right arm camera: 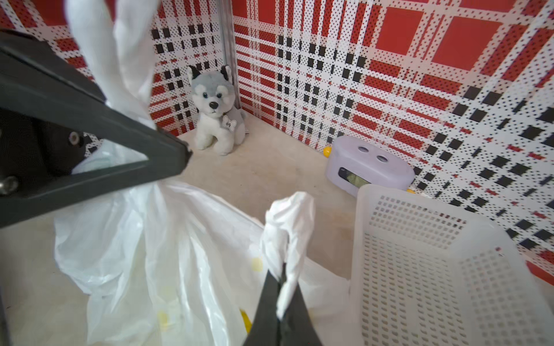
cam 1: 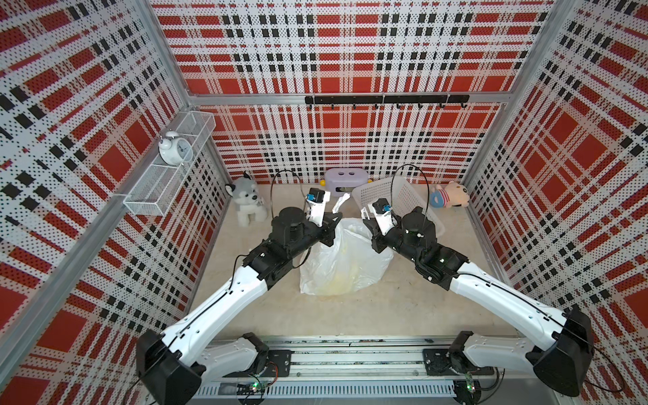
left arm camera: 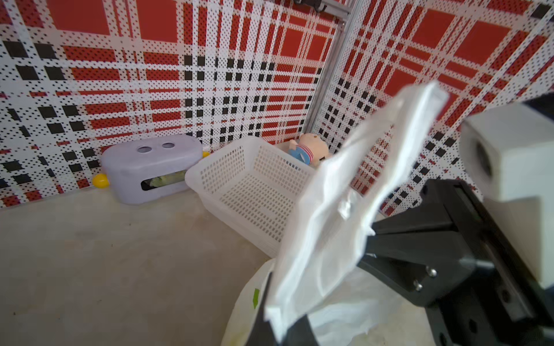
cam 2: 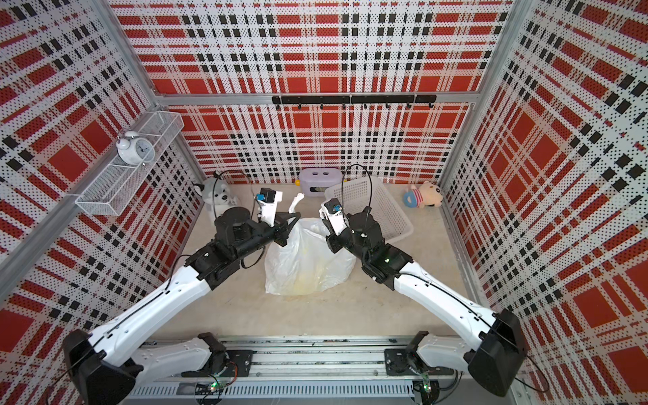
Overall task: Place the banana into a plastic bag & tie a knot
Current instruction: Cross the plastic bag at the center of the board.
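Beige worktop (cam 1: pixel 350 315), plaid walls (cam 1: pixel 350 52). Left gripper (left arm camera: pixel 281 323), right gripper (right arm camera: pixel 280 314): clamped on plastic bag (cam 1: pixel 347 263) handles (right arm camera: pixel 287 227), 12 o'clock end. Banana (cam 1: pixel 338 284): yellow blur through film.

We note a black hook rail (cam 1: pixel 385 100) on the back wall and a white alarm clock (cam 1: pixel 174 148) standing in a wire shelf (cam 1: pixel 154 191) on the left wall. On the bench (cam 1: pixel 350 315), a husky toy (cam 1: pixel 247 200) sits in the far left corner. A lilac box (cam 1: pixel 343 179) stands against the back wall, with a yellow ball (left arm camera: pixel 100 181) just beside it. A white lattice basket (cam 1: pixel 406 203) lies near the box. A plush doll (cam 1: pixel 452 198) lies in the far right corner.
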Motion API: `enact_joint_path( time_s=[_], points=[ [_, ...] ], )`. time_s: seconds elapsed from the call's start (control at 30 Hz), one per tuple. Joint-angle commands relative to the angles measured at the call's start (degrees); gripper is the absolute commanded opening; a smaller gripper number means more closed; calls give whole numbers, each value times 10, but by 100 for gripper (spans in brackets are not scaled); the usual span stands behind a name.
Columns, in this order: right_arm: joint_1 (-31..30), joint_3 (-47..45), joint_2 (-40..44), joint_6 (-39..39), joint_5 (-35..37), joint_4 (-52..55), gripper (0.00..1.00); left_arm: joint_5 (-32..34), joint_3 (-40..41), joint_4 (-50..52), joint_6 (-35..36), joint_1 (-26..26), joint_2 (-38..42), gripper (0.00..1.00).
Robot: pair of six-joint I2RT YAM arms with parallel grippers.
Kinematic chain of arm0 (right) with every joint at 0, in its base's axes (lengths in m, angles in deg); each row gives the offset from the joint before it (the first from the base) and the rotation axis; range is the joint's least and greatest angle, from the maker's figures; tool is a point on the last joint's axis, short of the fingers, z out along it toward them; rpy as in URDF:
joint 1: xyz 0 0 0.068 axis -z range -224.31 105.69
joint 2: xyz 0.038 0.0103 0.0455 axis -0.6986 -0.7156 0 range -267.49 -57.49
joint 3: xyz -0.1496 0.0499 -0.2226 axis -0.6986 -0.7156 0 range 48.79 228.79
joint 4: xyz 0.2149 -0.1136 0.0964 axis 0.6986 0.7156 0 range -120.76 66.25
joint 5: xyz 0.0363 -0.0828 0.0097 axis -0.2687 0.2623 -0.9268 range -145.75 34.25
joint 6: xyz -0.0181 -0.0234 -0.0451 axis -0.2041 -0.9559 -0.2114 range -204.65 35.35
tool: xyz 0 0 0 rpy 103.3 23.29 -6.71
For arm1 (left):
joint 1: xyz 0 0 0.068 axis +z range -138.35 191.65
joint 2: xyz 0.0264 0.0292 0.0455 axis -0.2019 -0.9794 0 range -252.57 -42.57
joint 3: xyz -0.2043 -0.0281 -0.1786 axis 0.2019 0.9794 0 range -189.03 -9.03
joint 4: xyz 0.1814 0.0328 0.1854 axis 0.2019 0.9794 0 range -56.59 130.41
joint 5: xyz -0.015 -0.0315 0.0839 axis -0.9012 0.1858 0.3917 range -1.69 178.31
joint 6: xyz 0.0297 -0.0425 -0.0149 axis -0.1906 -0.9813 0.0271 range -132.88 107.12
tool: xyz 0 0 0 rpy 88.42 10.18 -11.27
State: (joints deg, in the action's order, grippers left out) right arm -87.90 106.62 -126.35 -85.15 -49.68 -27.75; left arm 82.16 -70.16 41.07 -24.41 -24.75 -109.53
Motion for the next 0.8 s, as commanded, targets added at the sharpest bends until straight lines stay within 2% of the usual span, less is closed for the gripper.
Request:
enact_joint_path(
  time_s=[0.0,0.13,0.43,0.77],
  points=[
    [-16,-22,30,-28,117,-21,0,27,-26,82,30,-6,-23,0],
    [-28,-60,64,-83,71,-67,0,-24,-45,109,40,-7,-46,0],
    [-86,-76,69,-181,71,-103,0,-109,-64,145,73,3,-66,0],
    [-117,-80,37,-219,87,-136,0,-133,-61,171,92,11,-55,0]
  ],
)
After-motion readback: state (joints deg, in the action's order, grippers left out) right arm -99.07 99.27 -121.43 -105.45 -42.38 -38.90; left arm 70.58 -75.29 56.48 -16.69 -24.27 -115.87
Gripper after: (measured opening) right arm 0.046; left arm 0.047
